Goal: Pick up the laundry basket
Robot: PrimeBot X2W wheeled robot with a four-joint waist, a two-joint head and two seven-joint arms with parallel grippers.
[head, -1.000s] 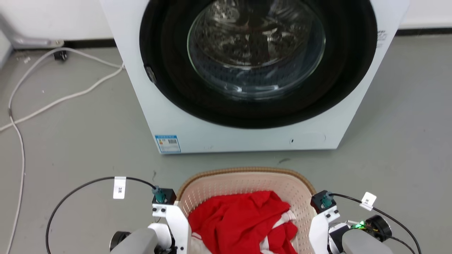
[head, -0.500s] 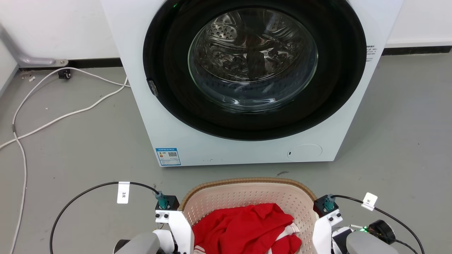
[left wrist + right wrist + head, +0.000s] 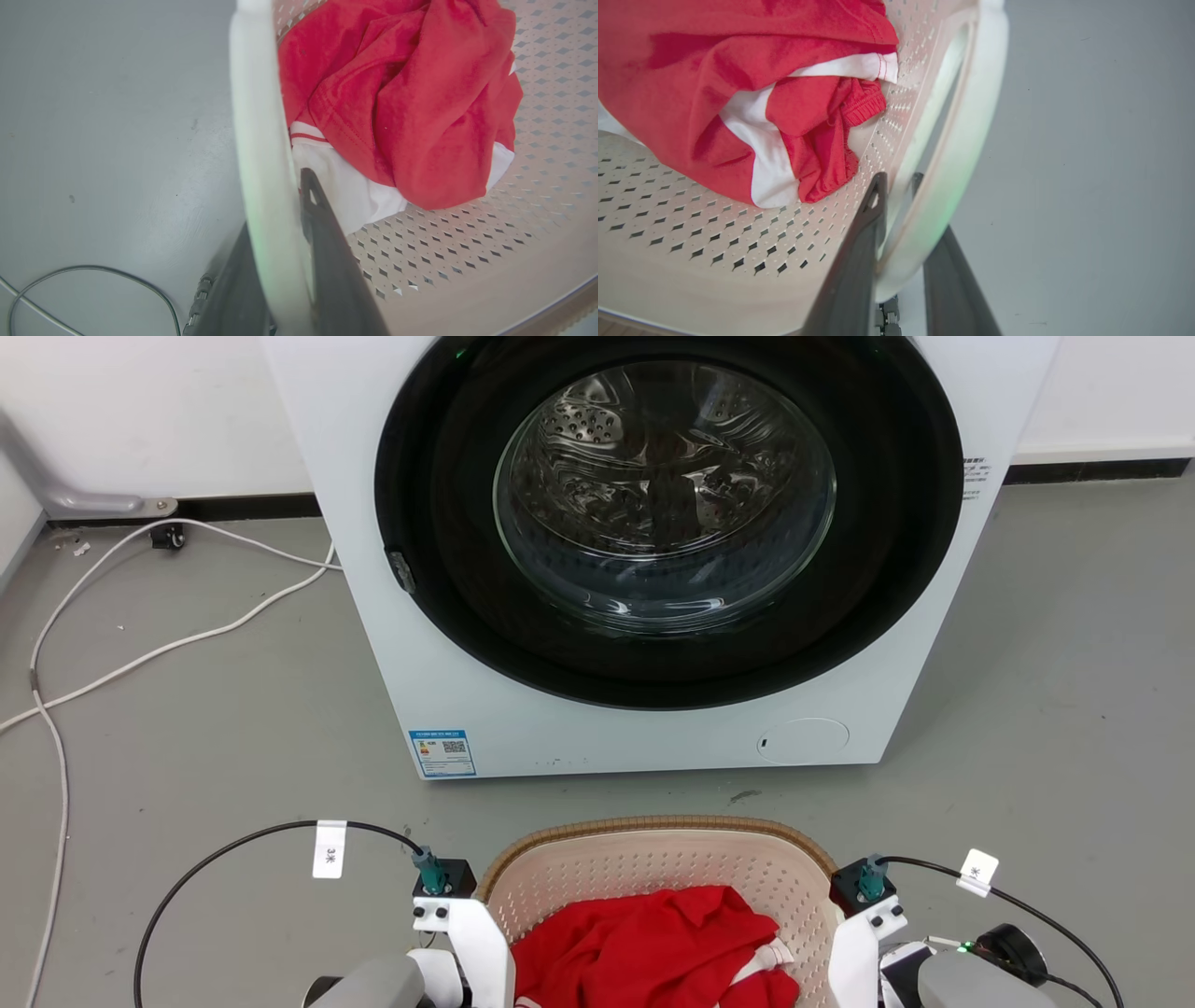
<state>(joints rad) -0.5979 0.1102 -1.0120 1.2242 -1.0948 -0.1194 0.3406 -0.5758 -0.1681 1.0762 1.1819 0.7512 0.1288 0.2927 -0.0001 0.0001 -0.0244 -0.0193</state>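
Observation:
The laundry basket [image 3: 663, 824], pale pink with perforated walls and a brown woven-look rim, sits low in the head view in front of the washer, between my two wrists. Red and white clothes [image 3: 653, 943] lie inside it. In the left wrist view my left gripper [image 3: 275, 205] is shut on the basket's white side handle [image 3: 259, 116], one dark finger on each side. In the right wrist view my right gripper [image 3: 898, 179] is shut the same way on the opposite white handle [image 3: 971, 116]. The perforated floor [image 3: 691, 233] shows beside it.
A white front-loading washer [image 3: 448, 644] with a closed round glass door [image 3: 663, 495] stands just beyond the basket. White cables [image 3: 140, 644] trail over the grey floor at the left. Black wrist cables [image 3: 215, 845] loop out on both sides.
The whole head view has shifted down and sharpened, so the camera has moved. Both grippers stay shut on the basket's handles.

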